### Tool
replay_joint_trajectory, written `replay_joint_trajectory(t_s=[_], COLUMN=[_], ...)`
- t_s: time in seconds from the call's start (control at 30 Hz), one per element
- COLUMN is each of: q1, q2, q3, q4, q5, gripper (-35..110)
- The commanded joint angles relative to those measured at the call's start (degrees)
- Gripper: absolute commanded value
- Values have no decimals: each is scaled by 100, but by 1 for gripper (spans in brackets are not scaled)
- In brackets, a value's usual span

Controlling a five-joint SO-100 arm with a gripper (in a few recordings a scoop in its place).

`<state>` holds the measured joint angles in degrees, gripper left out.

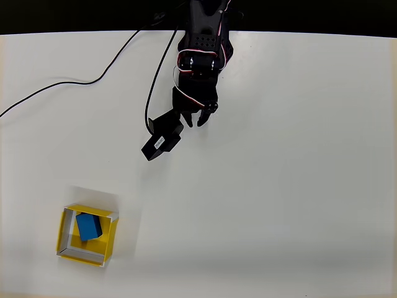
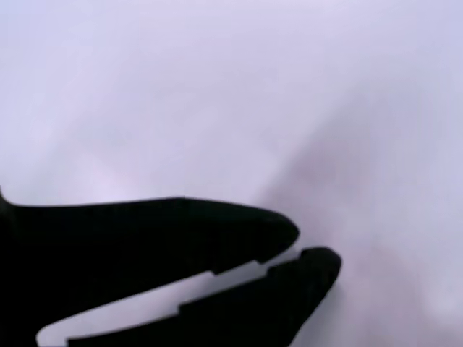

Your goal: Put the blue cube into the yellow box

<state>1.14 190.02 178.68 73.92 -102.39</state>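
Fingers (image 2: 275,238) of the gripper (image 1: 193,119) are nearly pressed together, holding nothing. White table (image 1: 298,186): the yellow box (image 1: 66,231) sits well apart, toward the lower left in the overhead view. Inside it lies the blue cube (image 1: 88,226), long axis roughly top-to-bottom.

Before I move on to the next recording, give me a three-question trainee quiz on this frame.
1. True or false: the blue cube lies inside the yellow box.
2. In the overhead view, the box sits at which corner of the table? A) lower left B) upper right C) lower right
3. Fill in: in the wrist view the fingers hold ____.

Key: 1 true; 2 A; 3 nothing, they are nearly closed over bare table.
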Motion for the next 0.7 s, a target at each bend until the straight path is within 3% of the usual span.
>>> replay_joint_trajectory(t_s=[0.0, 0.2, 0.67], q1=[-9, -44, -18], q2=[158, 158, 158], q3=[149, 149, 149], q4=[308, 396, 387], q5=[316, 949, 1125], gripper=[3, 0, 1])
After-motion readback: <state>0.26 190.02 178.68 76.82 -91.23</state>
